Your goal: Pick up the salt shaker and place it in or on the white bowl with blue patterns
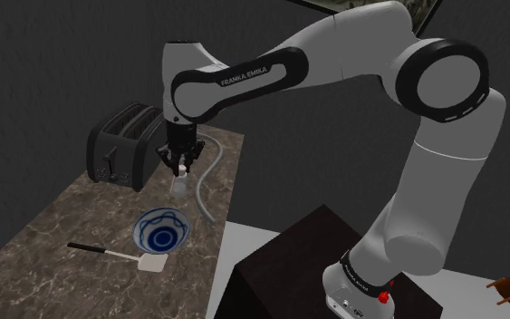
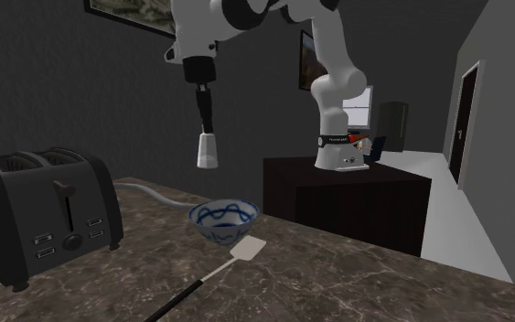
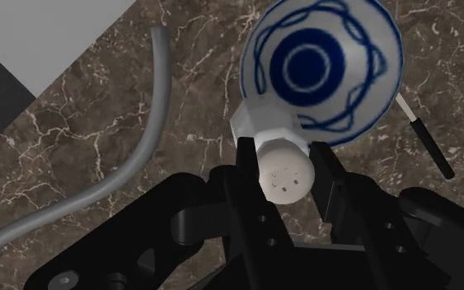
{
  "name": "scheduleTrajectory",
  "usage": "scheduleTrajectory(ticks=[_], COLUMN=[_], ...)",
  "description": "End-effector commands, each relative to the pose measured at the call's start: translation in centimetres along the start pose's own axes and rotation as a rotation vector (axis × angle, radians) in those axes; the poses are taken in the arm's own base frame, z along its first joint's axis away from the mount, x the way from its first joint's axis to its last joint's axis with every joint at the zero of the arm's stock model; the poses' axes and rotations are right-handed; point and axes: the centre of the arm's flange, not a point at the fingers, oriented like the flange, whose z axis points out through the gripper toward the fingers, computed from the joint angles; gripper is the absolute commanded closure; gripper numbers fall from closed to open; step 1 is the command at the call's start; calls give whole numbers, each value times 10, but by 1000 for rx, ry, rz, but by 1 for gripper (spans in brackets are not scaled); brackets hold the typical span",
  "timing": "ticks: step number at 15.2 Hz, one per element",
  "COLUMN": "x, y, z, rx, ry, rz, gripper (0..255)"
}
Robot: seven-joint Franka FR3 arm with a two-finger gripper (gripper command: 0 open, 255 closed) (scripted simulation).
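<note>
You're in the carry step right now. The gripper (image 2: 206,123) is clamping the shaker (image 2: 209,149) by its top, and the shaker is hanging upright in the air, well off the counter (image 1: 44,245). From the shoulder view it's hovering between the toaster (image 1: 121,145) at the counter's far end and the bowl (image 1: 138,231), which is sitting nearer the counter's stand-side edge. Looking along the gripper, the shaker's body (image 3: 259,123) is lining up with the bowl's rim (image 3: 250,78), not its middle, so I'd say you're not over it yet.

Next move, as I'm reading it: you're wanting to slide across toward the bowl until the shaker is centring over the blue rings, then come down gently and let go low so it isn't tipping or bouncing out. The spatula (image 1: 144,260) is lying just beside the bowl and the grey hose (image 1: 203,181) is running along the counter's stand-side edge, so I'd be watching both on the way down.
</note>
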Motion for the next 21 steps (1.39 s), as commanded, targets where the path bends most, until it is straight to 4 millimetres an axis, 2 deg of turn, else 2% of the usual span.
scheduleTrajectory(ticks=[1,5,21], x=[-13,-35,-27], y=[-25,-69,-69], z=[-6,-19,65], rx=[0,0,0], ry=[0,0,0], rz=[1,1,1], gripper=[255,255,255])
